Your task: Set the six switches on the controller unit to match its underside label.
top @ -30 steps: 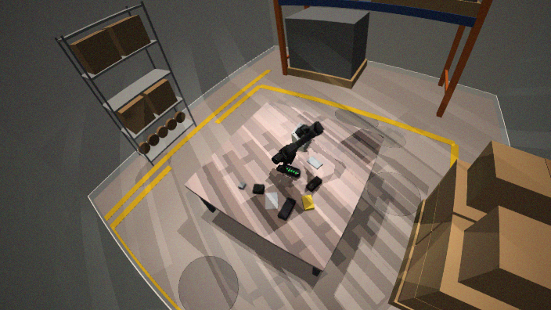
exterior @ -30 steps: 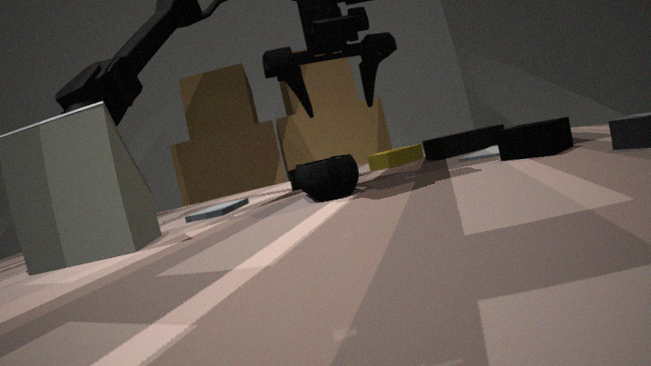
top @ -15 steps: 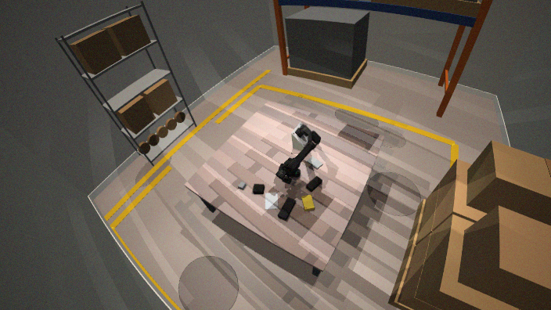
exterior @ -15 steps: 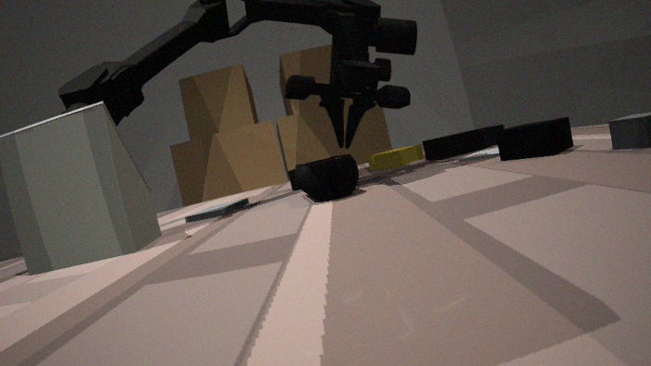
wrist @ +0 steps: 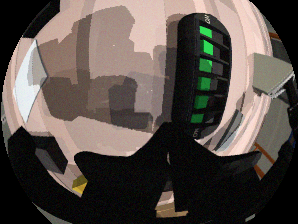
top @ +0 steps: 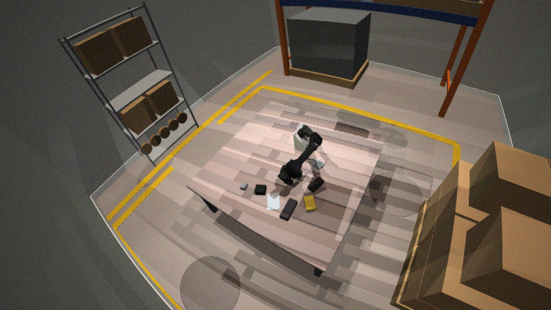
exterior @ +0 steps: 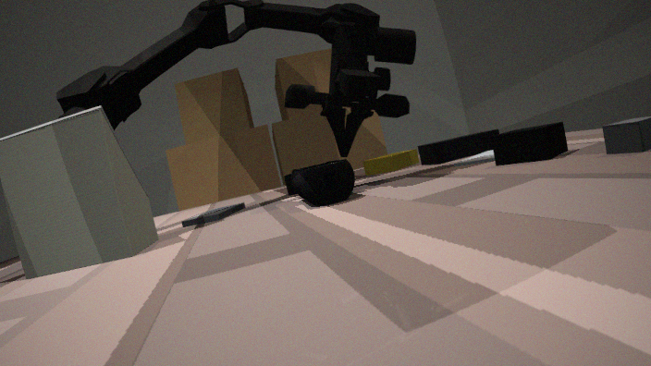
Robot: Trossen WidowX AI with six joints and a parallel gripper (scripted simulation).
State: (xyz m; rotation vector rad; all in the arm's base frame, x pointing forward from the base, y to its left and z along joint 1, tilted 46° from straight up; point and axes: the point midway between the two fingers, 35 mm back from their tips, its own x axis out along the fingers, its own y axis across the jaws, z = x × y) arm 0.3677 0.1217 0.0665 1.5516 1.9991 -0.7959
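Observation:
The dark controller unit (exterior: 325, 187) (wrist: 182, 75) sits on its base on the bench. In the wrist view its six switches (wrist: 204, 83) form a column, green ends to the left and dark ends to the right; the tilt of each is hard to read. The label underneath is hidden. My black gripper (exterior: 343, 155) (wrist: 169, 127) is shut with nothing between its fingertips. The tips point down just above the unit in the exterior view and appear by its lower left end in the wrist view. The arm covers the unit in the top view.
A yellow block (top: 309, 203) (exterior: 390, 163), long dark block (top: 289, 210), black block (top: 260, 189) (exterior: 531, 144), another dark block (top: 315, 184), small grey block (top: 243, 185) and white sheet (top: 273, 203) lie nearby. A flat grey plate (top: 317, 164) (exterior: 214, 213) lies toward the pale box (exterior: 69, 199).

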